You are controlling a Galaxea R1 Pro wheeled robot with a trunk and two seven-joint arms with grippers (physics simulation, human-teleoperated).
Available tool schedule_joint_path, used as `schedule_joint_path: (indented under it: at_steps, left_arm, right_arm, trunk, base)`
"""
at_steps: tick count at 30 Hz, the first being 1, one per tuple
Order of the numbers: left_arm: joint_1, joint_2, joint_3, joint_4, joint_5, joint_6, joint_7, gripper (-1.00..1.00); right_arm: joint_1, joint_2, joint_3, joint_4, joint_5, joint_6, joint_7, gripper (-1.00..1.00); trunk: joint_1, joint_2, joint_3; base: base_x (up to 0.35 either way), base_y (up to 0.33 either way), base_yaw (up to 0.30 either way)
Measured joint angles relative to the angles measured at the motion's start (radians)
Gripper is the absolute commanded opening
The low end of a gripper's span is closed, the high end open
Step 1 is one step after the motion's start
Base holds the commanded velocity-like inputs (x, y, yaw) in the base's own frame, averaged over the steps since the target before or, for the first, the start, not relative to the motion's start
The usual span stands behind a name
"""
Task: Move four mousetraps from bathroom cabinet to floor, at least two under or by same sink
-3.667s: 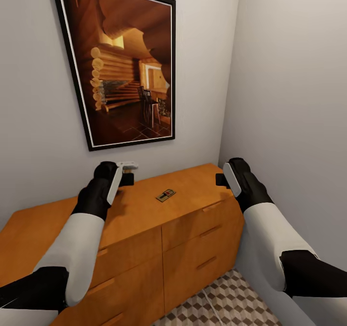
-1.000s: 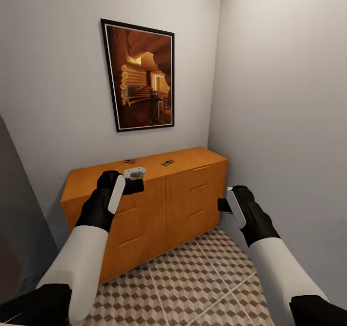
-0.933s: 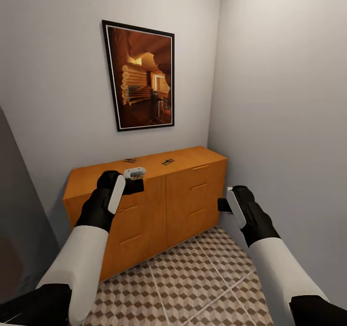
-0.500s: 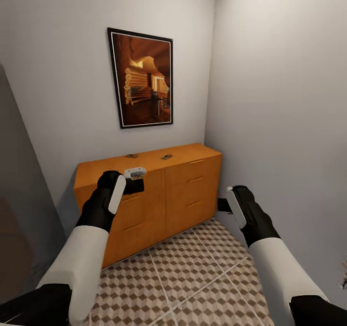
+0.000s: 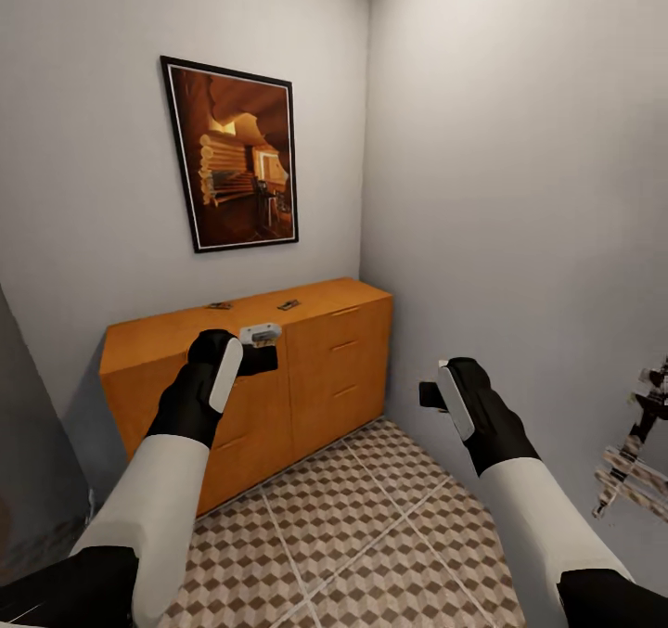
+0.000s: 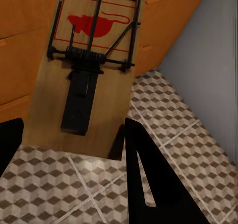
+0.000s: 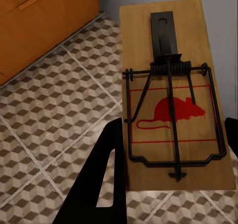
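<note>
The orange-brown cabinet (image 5: pixel 306 378) stands against the far wall, and two mousetraps (image 5: pixel 220 305) (image 5: pixel 289 304) lie on its top. My left gripper (image 5: pixel 260 339) (image 6: pixel 69 134) is raised in front of the cabinet. It is shut on a mousetrap (image 6: pixel 84 85), a flat wooden board with a red mouse print and a black spring bar. My right gripper (image 5: pixel 429 394) (image 7: pixel 173 134) hangs over the bathroom floor (image 5: pixel 353 526) near the right wall, shut on another mousetrap (image 7: pixel 173 100). The sink is out of view.
A framed picture (image 5: pixel 232 155) hangs above the cabinet. Grey walls meet in a corner right of the cabinet. A dark grey panel (image 5: pixel 28 424) stands at the left edge. A thin patterned rack-like object (image 5: pixel 640 461) pokes in at the right edge.
The view has backed away from the cabinet and turned right, so the cabinet looks smaller and further left. Both arms keep the same pose, each holding its mousetrap.
</note>
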Motion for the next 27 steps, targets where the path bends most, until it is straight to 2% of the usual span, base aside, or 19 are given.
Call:
schedule_joint_path:
  at_steps: [9, 14, 18, 20, 23, 26, 27]
  left_arm:
    - [0.0, -0.001, -0.001, 0.004, 0.002, 0.0, 0.0, -1.0]
    - [0.0, -0.001, -0.001, 0.02, 0.009, 0.0, 0.0, -1.0]
    - [0.0, 0.0, 0.002, 0.116, 0.006, -0.006, 0.001, -1.0]
    - [0.0, 0.001, 0.002, 0.17, 0.005, -0.019, 0.001, -1.0]
    - [0.0, 0.002, 0.001, 0.231, 0.003, -0.087, 0.002, -1.0]
    - [0.0, 0.004, -0.003, 0.31, 0.005, -0.213, 0.004, -1.0]
    - [0.0, 0.005, -0.004, 0.331, 0.005, -0.234, 0.004, -1.0]
  right_arm:
    - [0.0, -0.002, 0.0, 0.0, 0.001, 0.0, 0.0, -1.0]
    - [0.0, -0.002, 0.001, 0.008, 0.001, 0.0, 0.0, -1.0]
    - [0.0, -0.002, 0.0, 0.052, -0.001, -0.004, 0.001, -1.0]
    - [0.0, -0.003, 0.0, 0.103, 0.003, -0.039, 0.001, -1.0]
    - [0.0, -0.004, 0.001, 0.182, 0.006, -0.105, 0.002, -1.0]
    - [0.0, -0.015, 0.003, 0.286, 0.008, -0.193, 0.002, -1.0]
    - [0.0, -0.018, 0.004, 0.308, 0.008, -0.21, 0.002, -1.0]
  trunk:
    - [0.0, 0.0, 0.007]
    - [0.0, 0.0, 0.009]
    - [0.0, 0.0, 0.009]
    - [0.0, 0.0, 0.009]
    - [0.0, 0.0, 0.009]
    - [0.0, 0.0, 0.009]
    - [0.0, 0.0, 0.009]
  base:
    - [0.0, 0.0, -0.249]
    - [0.0, 0.0, -0.072]
    - [0.0, 0.0, -0.015]
    - [0.0, 0.0, -0.005]
    - [0.0, 0.0, -0.002]
    - [0.0, 0.0, 0.0]
    - [0.0, 0.0, 0.0]
